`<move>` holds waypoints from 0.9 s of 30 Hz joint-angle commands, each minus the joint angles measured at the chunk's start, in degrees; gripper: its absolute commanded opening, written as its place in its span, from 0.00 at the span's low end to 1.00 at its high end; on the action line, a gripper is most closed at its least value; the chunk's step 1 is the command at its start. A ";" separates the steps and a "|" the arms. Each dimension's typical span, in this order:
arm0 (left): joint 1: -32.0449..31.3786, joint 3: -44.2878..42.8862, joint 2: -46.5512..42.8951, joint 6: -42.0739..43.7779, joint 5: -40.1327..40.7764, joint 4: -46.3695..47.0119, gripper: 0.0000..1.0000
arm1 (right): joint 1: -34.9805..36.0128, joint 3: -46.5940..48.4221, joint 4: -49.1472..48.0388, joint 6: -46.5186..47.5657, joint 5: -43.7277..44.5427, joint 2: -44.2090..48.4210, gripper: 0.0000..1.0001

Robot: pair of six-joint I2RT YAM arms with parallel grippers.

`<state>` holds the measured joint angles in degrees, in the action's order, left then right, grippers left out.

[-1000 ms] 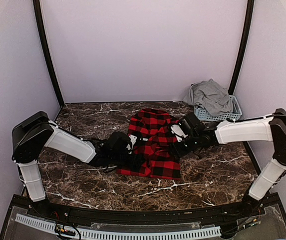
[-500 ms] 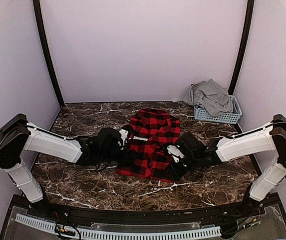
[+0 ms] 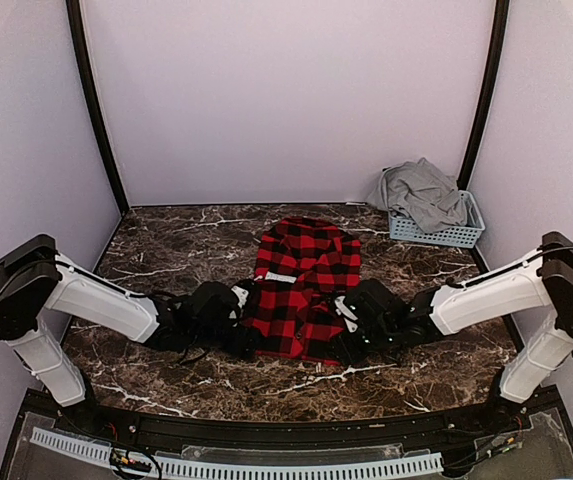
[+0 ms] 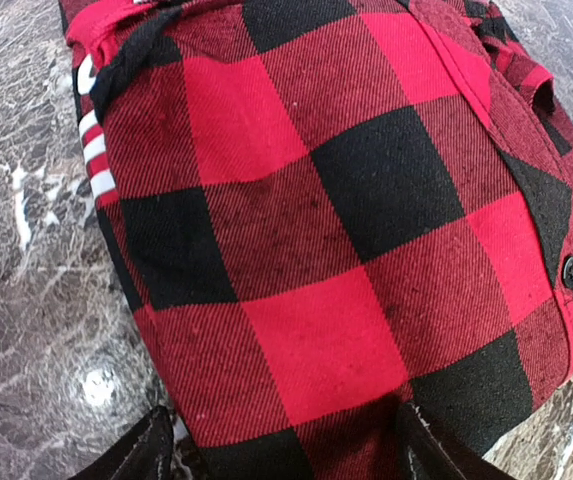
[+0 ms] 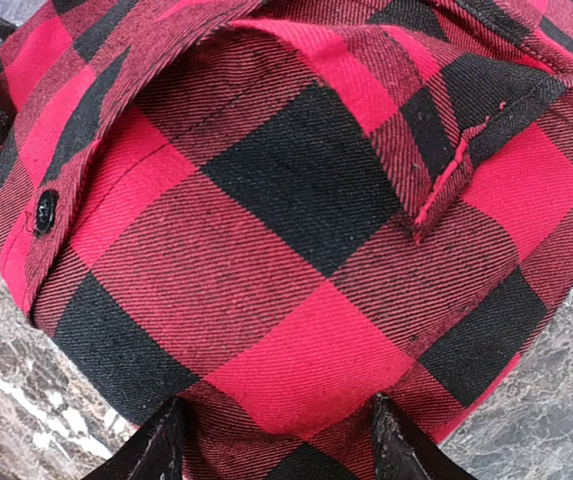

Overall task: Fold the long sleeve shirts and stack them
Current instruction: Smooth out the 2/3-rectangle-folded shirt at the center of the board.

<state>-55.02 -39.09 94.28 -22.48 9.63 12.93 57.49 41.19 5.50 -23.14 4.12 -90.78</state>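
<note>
A red-and-black check long sleeve shirt (image 3: 306,270) lies folded on the marble table, with a white tag on top. My left gripper (image 3: 241,325) is at its near left edge and my right gripper (image 3: 344,335) at its near right edge. In the left wrist view the shirt (image 4: 316,220) fills the frame, white letters (image 4: 94,150) at its left; the gripper (image 4: 291,450) stands open, cloth between the fingers. The right wrist view shows the shirt (image 5: 286,230) bulging between my open right gripper (image 5: 276,445). A grey long sleeve shirt (image 3: 421,190) is heaped in the basket.
A pale blue slatted basket (image 3: 451,236) stands at the back right corner against the wall. Dark marble tabletop (image 3: 166,250) shows around the shirt. Black upright posts (image 3: 96,110) frame the back wall on both sides.
Both grippers slid toward the near edge along the shirt's sides, the right one farthest. The check shirt's lower part is now narrower and tidier.
</note>
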 commanded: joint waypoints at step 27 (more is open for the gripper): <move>-10.20 2.21 -24.56 -5.03 4.63 -19.31 0.91 | 19.98 5.00 24.12 -2.72 11.61 8.69 0.71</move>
<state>-65.21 -35.59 73.03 -29.80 15.42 -6.09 76.86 43.31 26.85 -29.02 11.73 -79.83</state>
